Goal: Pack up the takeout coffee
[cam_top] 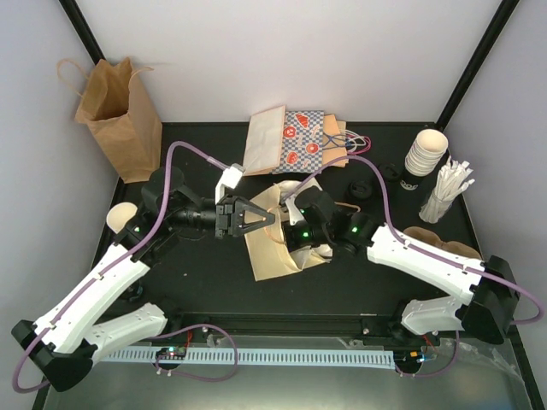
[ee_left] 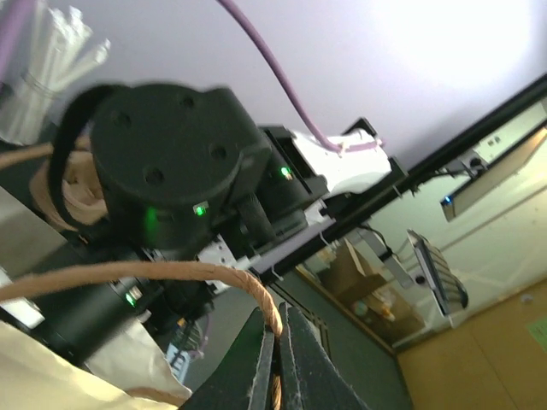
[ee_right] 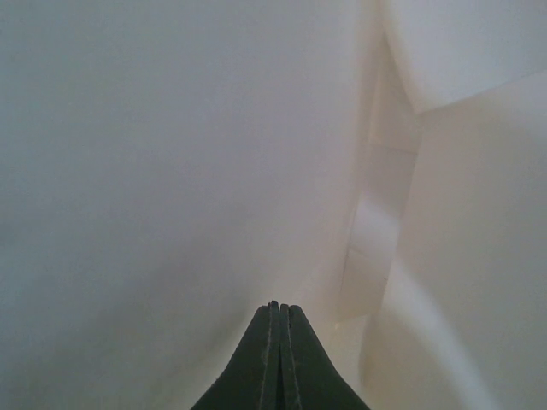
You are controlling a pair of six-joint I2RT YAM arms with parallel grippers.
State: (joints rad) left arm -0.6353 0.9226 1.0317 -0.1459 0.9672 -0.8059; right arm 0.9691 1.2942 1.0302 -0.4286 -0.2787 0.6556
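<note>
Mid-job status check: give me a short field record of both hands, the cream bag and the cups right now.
cream bag: held up by its handle at centre, between the two arms
left hand: shut on the bag's rope handle
right hand: shut, apparently inside the bag; only pale paper in its view
cups: stacked at far right, outside the bag
sticks bundle: beside the cups

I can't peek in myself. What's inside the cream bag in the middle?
The right gripper, shut, is inside the cream bag. Around it only pale paper walls show; anything deeper is hidden.
</note>
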